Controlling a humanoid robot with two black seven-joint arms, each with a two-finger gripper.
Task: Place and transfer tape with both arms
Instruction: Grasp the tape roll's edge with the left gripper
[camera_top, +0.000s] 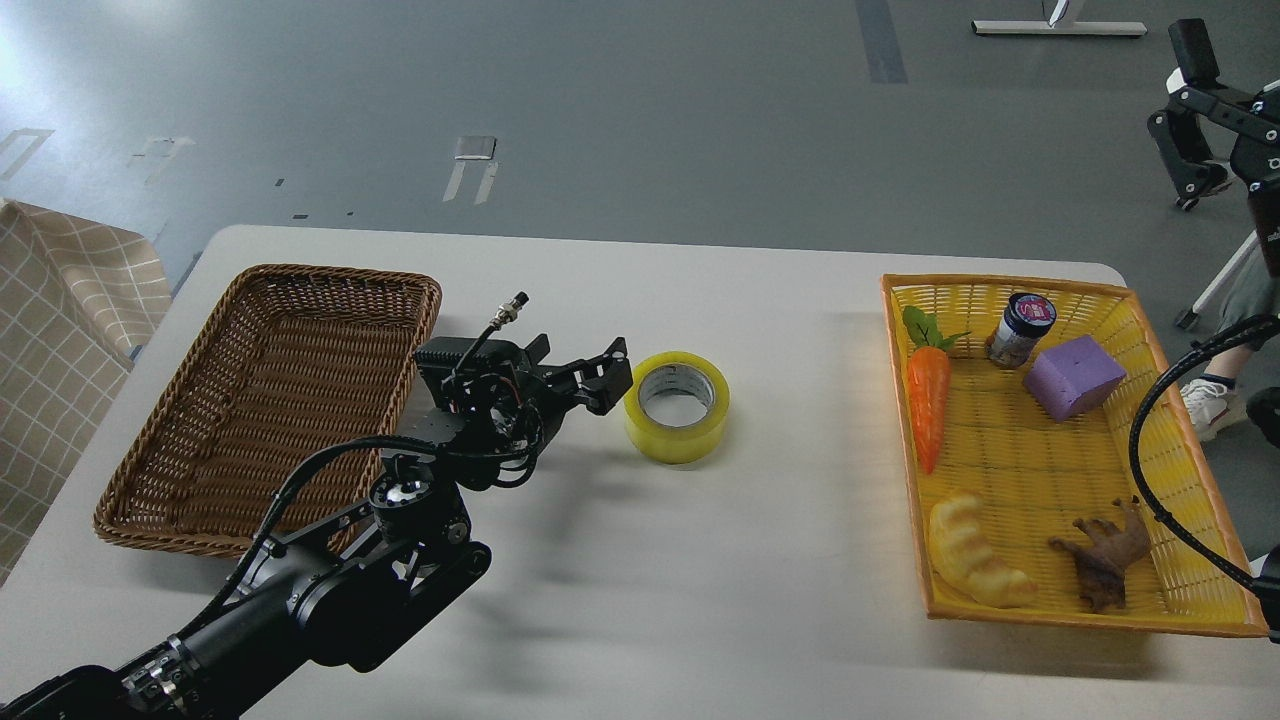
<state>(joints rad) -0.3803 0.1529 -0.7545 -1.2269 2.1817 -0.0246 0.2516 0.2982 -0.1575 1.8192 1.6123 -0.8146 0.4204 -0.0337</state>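
Left pincer spread wide, just beside the tape, which lies flat mid-worktop, between the brown basket and yellow basket. Best bet: straddle the near wall squarely before closing. Right pincer's in sight.

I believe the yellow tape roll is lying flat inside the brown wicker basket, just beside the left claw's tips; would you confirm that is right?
Not quite. In the head view the tape lies flat on the white table, outside the brown wicker basket, which stands to its left. The rest holds: the roll sits just beside the left claw's tips.
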